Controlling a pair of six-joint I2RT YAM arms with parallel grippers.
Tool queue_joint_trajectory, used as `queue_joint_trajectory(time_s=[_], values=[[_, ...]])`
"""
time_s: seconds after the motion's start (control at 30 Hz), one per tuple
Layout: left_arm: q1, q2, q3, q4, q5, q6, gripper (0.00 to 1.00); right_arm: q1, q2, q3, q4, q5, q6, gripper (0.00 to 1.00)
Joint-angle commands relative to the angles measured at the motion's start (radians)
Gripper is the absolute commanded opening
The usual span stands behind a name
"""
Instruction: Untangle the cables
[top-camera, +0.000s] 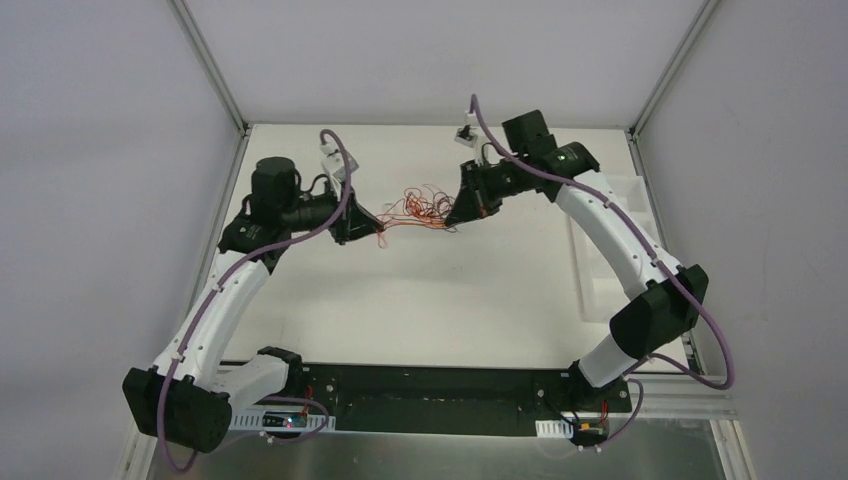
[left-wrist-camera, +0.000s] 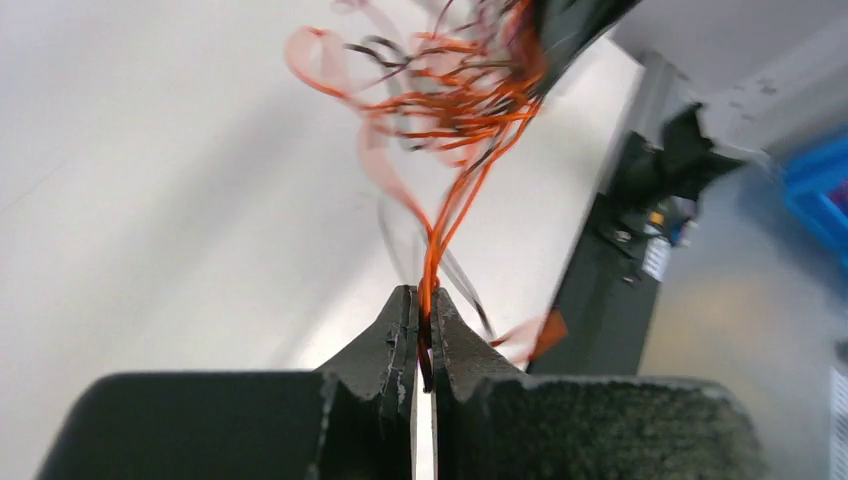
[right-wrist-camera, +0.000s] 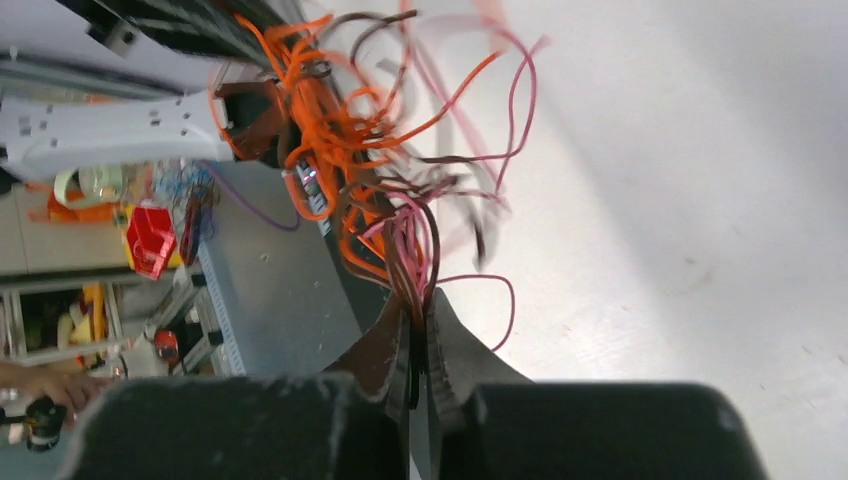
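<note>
Left gripper (left-wrist-camera: 420, 303) and right gripper (right-wrist-camera: 419, 312) — each pinched tight on the cables (top-camera: 424, 208) — orange-red tangle strung between them.

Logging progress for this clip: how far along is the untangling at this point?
Done: both ends are gripped, the left pincer shut on orange strands and the right pincer shut on reddish and dark ones. In hand: the cables are stretched between them. Left: the middle is one knotted clump; no wire lies separated.
</note>
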Motion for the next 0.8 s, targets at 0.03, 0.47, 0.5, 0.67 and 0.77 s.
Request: queue_joint_trajectory(time_s=[0.03, 0.47, 0.5, 0.67, 0.77], values=[[0.291, -0.079, -0.046, -0.093, -0.068, -0.063, 0.00, -0.224, -0.078, -0.062, -0.141, 0.109, -0.053, 0.00], [0.721, 0.063, -0.012, -0.267, 0.032, 0.080, 0.00, -0.516, -0.072, -0.069, -0.247, 0.052, -0.169, 0.00], [0.716, 0.071, -0.010, -0.268, 0.106, 0.088, 0.00, -0.503, -0.068, -0.069, -0.246, 0.020, -0.165, 0.00], [0.531, 0.095, 0.051, -0.259, 0.207, 0.079, 0.97, -0.364, -0.069, -0.024, -0.238, -0.082, -0.212, 0.00], [0.379, 0.101, 0.069, -0.147, 0.195, -0.038, 0.99, -0.238, -0.091, -0.008, -0.227, -0.065, -0.285, 0.00]])
